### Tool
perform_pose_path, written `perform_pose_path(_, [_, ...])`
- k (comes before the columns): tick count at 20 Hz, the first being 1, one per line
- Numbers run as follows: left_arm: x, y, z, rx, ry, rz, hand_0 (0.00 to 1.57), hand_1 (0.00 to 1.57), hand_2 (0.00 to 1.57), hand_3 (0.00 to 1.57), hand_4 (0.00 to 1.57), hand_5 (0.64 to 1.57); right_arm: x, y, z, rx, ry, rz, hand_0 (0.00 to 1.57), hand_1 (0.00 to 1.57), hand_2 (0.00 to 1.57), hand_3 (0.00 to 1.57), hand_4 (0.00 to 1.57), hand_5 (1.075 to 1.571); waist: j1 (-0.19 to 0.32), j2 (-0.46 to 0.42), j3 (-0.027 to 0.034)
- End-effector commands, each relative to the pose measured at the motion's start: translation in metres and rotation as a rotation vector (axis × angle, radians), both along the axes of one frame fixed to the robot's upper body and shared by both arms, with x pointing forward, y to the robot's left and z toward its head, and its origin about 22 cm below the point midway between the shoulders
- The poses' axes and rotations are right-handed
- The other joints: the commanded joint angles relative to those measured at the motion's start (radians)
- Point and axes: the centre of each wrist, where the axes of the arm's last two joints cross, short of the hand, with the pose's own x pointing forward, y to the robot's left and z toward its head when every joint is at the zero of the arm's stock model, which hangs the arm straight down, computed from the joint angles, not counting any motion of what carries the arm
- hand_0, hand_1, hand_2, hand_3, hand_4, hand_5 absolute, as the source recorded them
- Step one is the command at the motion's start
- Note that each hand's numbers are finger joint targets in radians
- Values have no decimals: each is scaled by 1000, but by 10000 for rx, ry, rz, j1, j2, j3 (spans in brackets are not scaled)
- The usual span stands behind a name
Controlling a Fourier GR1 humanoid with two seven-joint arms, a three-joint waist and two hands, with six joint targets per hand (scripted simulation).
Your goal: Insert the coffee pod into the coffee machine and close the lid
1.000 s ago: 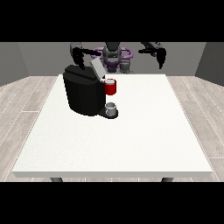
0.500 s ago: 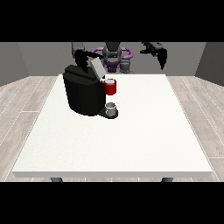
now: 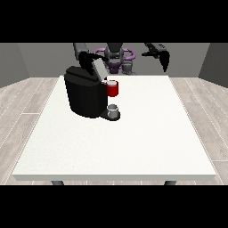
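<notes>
so here's where i'm at: my robot hand at the view's left is up right behind the machine, touching or just about touching the lid, which stands tilted open, leaning to the view's left, over the machine's black body. my other robot hand, the one at the view's right, hangs in the air well off to the side, above the far edge of the desk, nowhere near anything. so the left-of-view one is clearly the nearer one for the lid.

the lid's long axis runs up and to the view's left from its hinge by the red part, so my guess is closing it means pushing its upper end to the view's right and down, over the red part.

fingers: i honestly can't tell on the hand at the lid, it's a dark blob against a dark machine. the one at the view's right looks like its fingers hang down fairly straight and relaxed, holding nothing.

the pod: i can't pick it out for sure. there's a small grey thing sitting on the machine's base, under a red thing at the machine, but i can't call it the pod.

looks-wise: machine is a chunky matte black block with rounded sides, lid a flat grey slab, desk plain smooth white.
</notes>
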Motion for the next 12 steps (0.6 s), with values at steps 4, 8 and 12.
perform_pose_path(4, [5, 3, 10, 111, 91, 284, 0, 0, 0, 0, 0, 1571, 12, 6, 11, -285, 242, 252, 0, 0, 0, 0, 0, 1571, -9, 91, 49])
perform_pose_path(8, [-8, 24, -16, 4, 142, 416, 0, 0, 0, 0, 131, 1571, 13, 20, 18, -303, 193, 750, 0, 0, 0, 0, 114, 1571, -84, 90, 47])
perform_pose_path(12, [-3, 4, -6, 176, 249, 30, 0, 0, 0, 0, 169, 1571, 12, 58, 12, -682, -105, 640, 0, 0, 0, 0, 0, 1571, 334, 70, 48])
